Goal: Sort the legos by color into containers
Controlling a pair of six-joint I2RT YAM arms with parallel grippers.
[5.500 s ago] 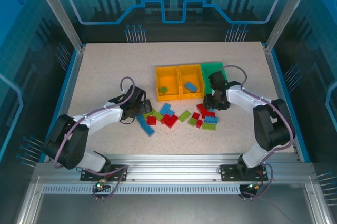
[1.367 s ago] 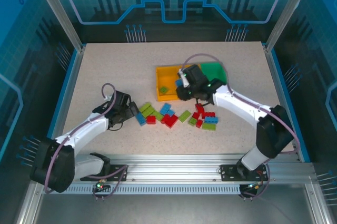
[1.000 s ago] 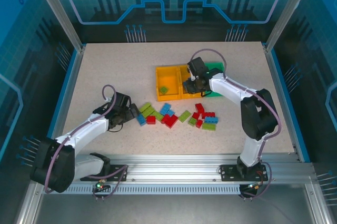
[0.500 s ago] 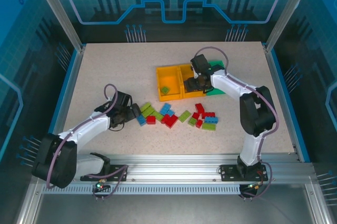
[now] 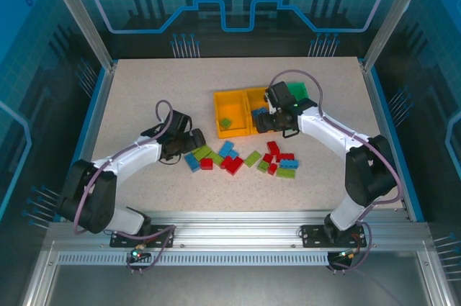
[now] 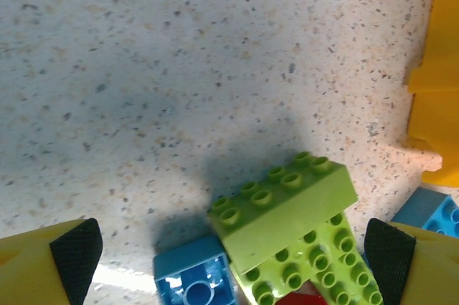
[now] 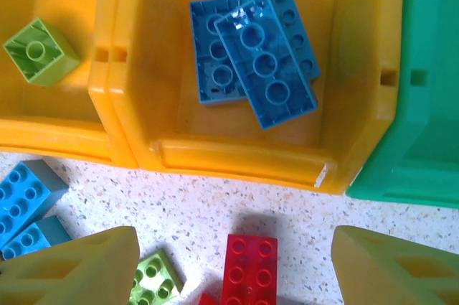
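Note:
The legos (image 5: 238,160) lie in a loose pile of red, blue and lime green bricks on the table in front of the containers. Three blue bricks (image 7: 254,57) rest in the middle orange bin (image 7: 358,47), and a lime green brick (image 7: 41,50) sits in the left orange bin (image 7: 68,133). The green bin (image 7: 430,104) stands on the right. My right gripper (image 7: 233,265) is open and holds nothing, just in front of the middle bin, above a red brick (image 7: 249,276). My left gripper (image 6: 231,251) stands open around stacked lime green bricks (image 6: 287,204) and touches none of them.
A blue brick (image 6: 193,283) lies on its side against the lime green ones. The left orange bin's corner (image 6: 437,68) is close on the right of my left gripper. Raised blue rails edge the table (image 5: 144,97), with bare surface at the left and back.
My right gripper has opened and let a blue brick fall into the middle orange bin, then drawn back toward the pile. My left gripper has moved right to the lime green bricks.

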